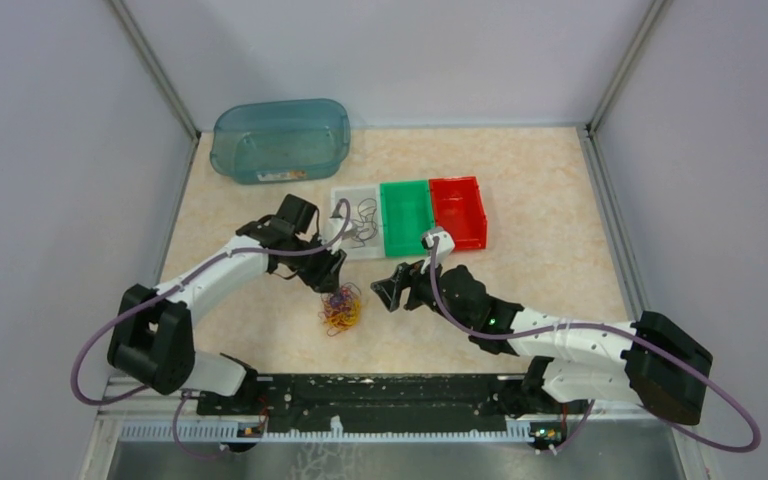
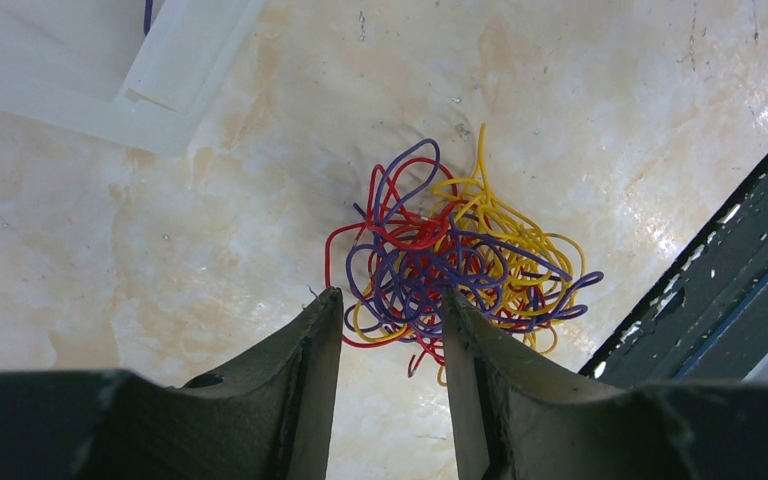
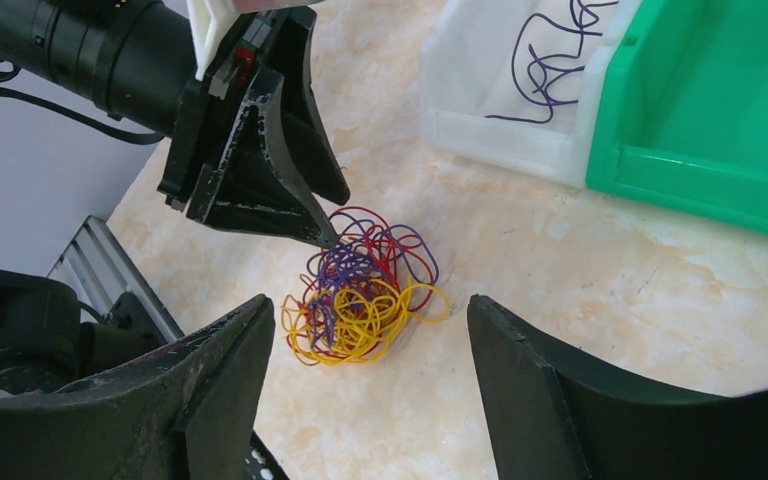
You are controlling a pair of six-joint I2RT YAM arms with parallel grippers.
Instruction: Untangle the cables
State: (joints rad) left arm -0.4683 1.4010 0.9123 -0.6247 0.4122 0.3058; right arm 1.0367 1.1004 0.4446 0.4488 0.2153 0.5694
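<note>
In the top view the cables [image 1: 341, 310] lie on the tabletop just below the frame's centre. They form one roundish tangle of red, purple and yellow strands with no clear long axis. The left gripper [image 1: 325, 268] sits just up-frame of it, tips pointing down at its upper-left edge. In the left wrist view its jaws stand partly apart and clamp nothing, with purple and red loops showing through the gap between the two fingers. Whether the tips touch any strand I cannot tell. The right gripper [image 1: 395, 290] stands to the tangle's right, near but apart, jaws spread wide and empty, and in its own wrist view the tangle lies centred ahead of them. The left arm is therefore the nearer one. I judge its pinch would catch purple or red first, since the yellow bunches on the side toward the right gripper. Farther up-frame sits the white bin [image 1: 368, 246] holding a lone purple cable [image 1: 363, 213], then the green bin [image 1: 407, 215] and red bin [image 1: 457, 212], and the teal tub [image 1: 260, 170] at upper left.
</note>
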